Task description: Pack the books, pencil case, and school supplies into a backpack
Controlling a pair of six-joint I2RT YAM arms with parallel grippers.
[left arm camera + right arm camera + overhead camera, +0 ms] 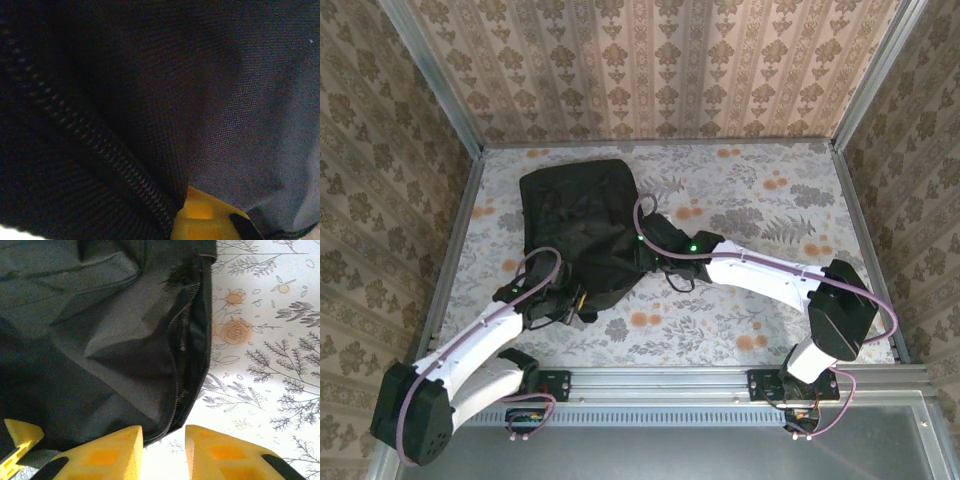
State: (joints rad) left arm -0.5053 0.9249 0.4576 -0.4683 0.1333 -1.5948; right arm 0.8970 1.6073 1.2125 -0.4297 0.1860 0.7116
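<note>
The black backpack (pixel 578 220) lies flat on the flowered table, its open zip edge (pixel 176 365) facing the near right. My left gripper (pixel 577 300) sits at the bag's near-left corner, shut on a fold of the backpack fabric (pixel 150 100). One yellow finger (pixel 205 222) shows under the zip teeth. My right gripper (pixel 164 432) stands open at the bag's near-right edge with bare table between its fingers, the left finger (pixel 107 455) touching the bag's hem. The books, pencil case and school supplies are out of view.
The flowered tabletop (pixel 770 200) stretches right of the bag. Metal rails and patterned walls (pixel 660 60) close in the table on three sides. A cable loops above the right wrist (pixel 642 212).
</note>
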